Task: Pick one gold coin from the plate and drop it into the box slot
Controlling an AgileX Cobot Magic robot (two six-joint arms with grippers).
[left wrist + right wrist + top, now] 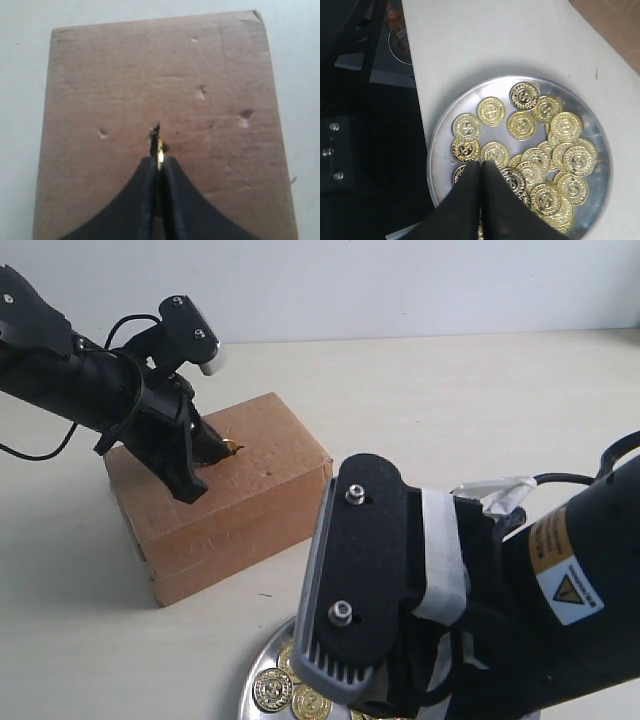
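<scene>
Pale table (450,400), plain white wall (400,280) behind. Left gripper (159,164): jaws pinched on one gold coin (160,150), which is held on edge so that only its thin bright rim shows past the black fingertips. Coin: directly at the slot (155,134), with the rim running nearly along the slit's long axis, the slit being slightly skewed to it. The dark opening carries on just beyond the coin, away from the fingers. Whether the lower edge has already entered the cardboard cannot be told. Judgement: release hinges on this alignment, and a slight nudge along the slit may be needed before the jaws part. Slot: short, narrow, rough-lipped, cut near the middle of the box top. Box (100,90): brown cardboard, top face pocked with small dents, standing on the left of the exterior view. Plate (432,150): round, shiny silver, shallow rim, at the table's near edge and well apart from the box, holding a heap of embossed gold coins (522,125). Right gripper (481,167): over the plate with its fingers pressed together and nothing visible between them, so the left arm is the one at the slot.
</scene>
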